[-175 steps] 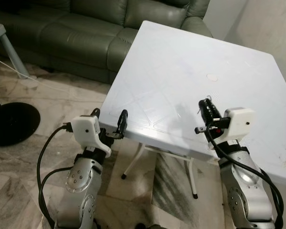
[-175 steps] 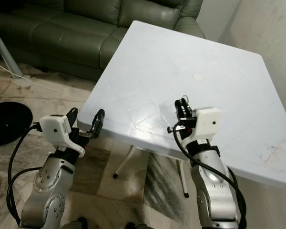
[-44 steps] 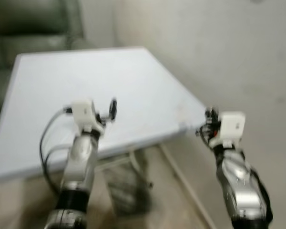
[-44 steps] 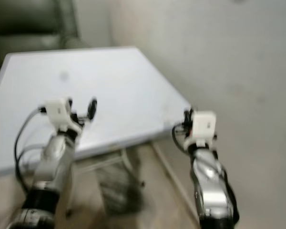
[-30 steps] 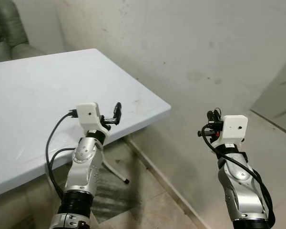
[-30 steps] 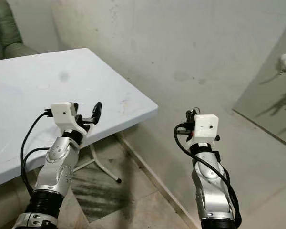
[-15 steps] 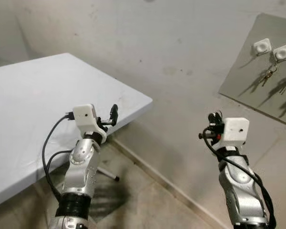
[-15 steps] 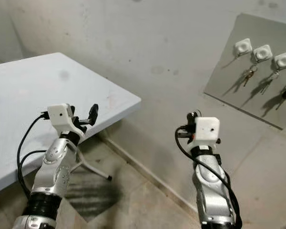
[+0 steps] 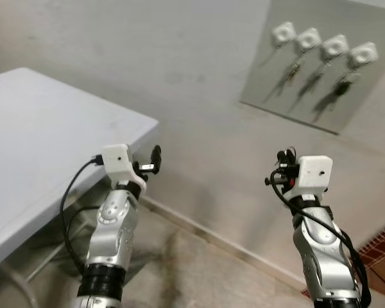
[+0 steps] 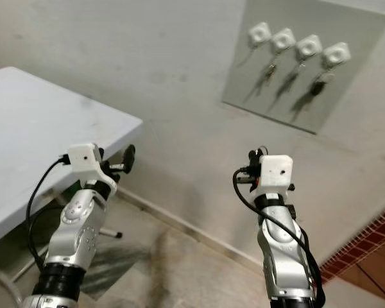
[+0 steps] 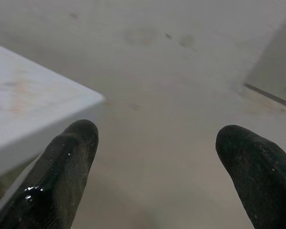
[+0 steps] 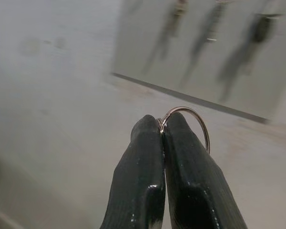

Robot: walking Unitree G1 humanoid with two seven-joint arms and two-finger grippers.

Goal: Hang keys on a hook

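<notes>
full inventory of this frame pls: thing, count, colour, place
Wall board: 1, grey, on the wall, upper right.
Hooks: 4, white, in a row along the board's top.
Hanging keys: dark bunches under three of the hooks; leftmost hook looks bare.
Key ring: 1, silver, pinched in the right pincer; keys themselves hidden.
Table: 1, white, left.
Tiles: red-brown, bottom right corner.
Left pincer: black fingers spread apart, near the table corner.
Right pincer: black, shut on the key ring, aimed toward the board.
</notes>
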